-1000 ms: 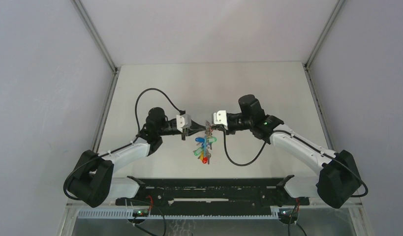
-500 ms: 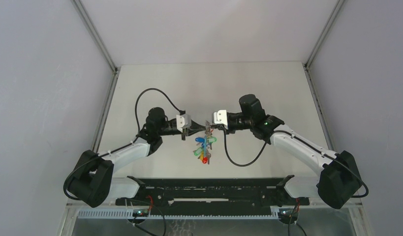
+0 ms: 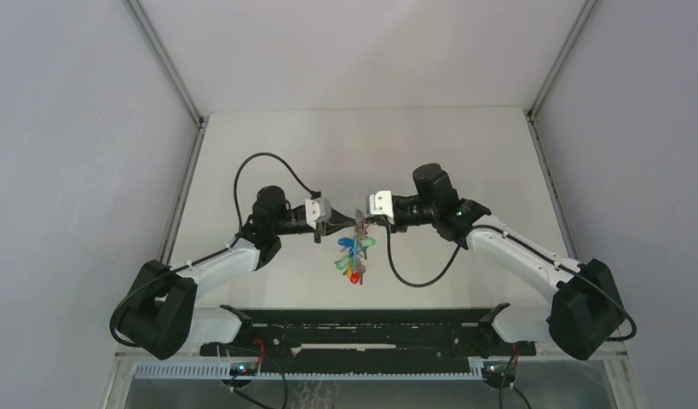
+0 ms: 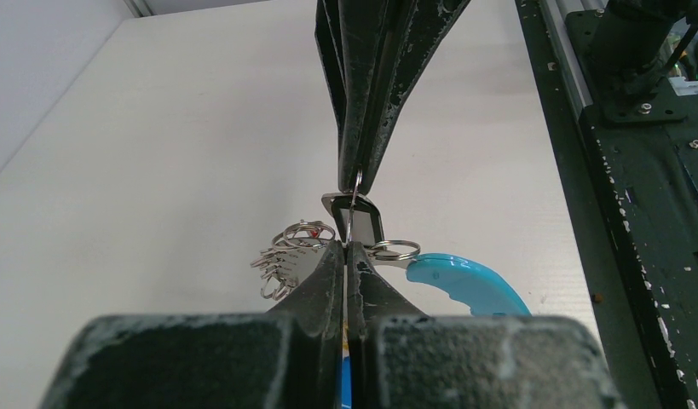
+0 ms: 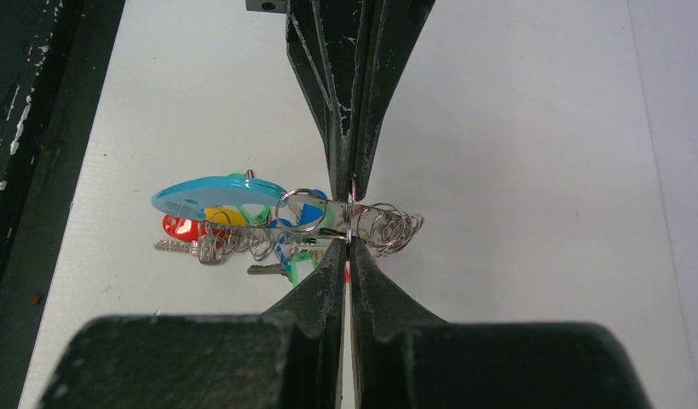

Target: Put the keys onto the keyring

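Observation:
Above the middle of the table my two grippers meet tip to tip. The left gripper [image 3: 352, 226] [image 4: 347, 245] and the right gripper [image 3: 367, 223] [image 5: 349, 242] are each shut on the thin silvery wire of the keyring [image 3: 360, 220] [image 4: 352, 211] [image 5: 349, 215], which shows edge-on between them. The keys [image 3: 352, 257] [image 5: 192, 230] dangle below it in a bunch with red, yellow, green and blue heads. A turquoise tag [image 4: 464, 285] [image 5: 210, 194] hangs from a small split ring. A cluster of small silvery rings [image 4: 287, 251] [image 5: 393, 228] sits on the wire's other side.
A black rail [image 3: 362, 328] with the arm bases runs along the near edge of the white table [image 3: 362, 145]. Grey walls [image 3: 72, 170] close in left, right and behind. A black cable [image 3: 243, 175] loops over the left arm, and another cable [image 3: 418, 279] hangs under the right arm.

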You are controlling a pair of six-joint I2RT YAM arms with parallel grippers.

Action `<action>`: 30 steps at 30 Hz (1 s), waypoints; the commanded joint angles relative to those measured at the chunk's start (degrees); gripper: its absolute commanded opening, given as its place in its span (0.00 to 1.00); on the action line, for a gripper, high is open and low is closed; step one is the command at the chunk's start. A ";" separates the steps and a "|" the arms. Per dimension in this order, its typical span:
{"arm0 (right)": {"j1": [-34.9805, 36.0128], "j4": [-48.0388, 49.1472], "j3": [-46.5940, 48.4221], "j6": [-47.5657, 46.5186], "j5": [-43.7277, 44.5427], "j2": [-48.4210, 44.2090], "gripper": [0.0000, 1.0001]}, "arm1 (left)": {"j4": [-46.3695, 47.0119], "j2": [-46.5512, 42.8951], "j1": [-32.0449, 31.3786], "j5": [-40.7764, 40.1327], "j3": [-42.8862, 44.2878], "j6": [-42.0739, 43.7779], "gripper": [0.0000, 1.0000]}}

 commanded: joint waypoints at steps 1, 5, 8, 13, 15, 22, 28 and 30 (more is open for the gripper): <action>0.49 0.48 1.90 0.60 -0.44 0.52 0.00 | 3.07 -1.33 0.28 0.59 0.24 0.61 0.00; 0.44 1.02 1.93 1.27 0.19 0.64 0.00 | 3.07 -1.33 0.28 0.69 0.25 0.60 0.00; 0.51 1.29 1.90 1.42 0.24 0.71 0.00 | 3.07 -1.31 0.28 0.96 0.33 0.59 0.00; 0.78 1.51 2.09 1.61 0.20 0.95 0.00 | 3.68 -1.10 0.28 1.21 0.35 0.10 0.00; 0.86 1.58 2.20 1.85 0.34 1.06 0.00 | 4.21 -0.99 0.28 1.41 0.33 -0.37 0.00; 1.37 2.65 2.20 2.63 0.69 1.21 0.00 | 4.47 -0.64 0.23 1.07 0.43 -0.77 0.00; 1.83 3.50 2.15 3.35 1.10 1.24 0.00 | 4.47 -0.63 -0.07 0.83 0.51 -0.76 0.00; 1.93 3.76 2.16 3.50 1.13 1.17 0.00 | 4.52 -0.55 -0.16 0.80 0.58 -0.84 0.00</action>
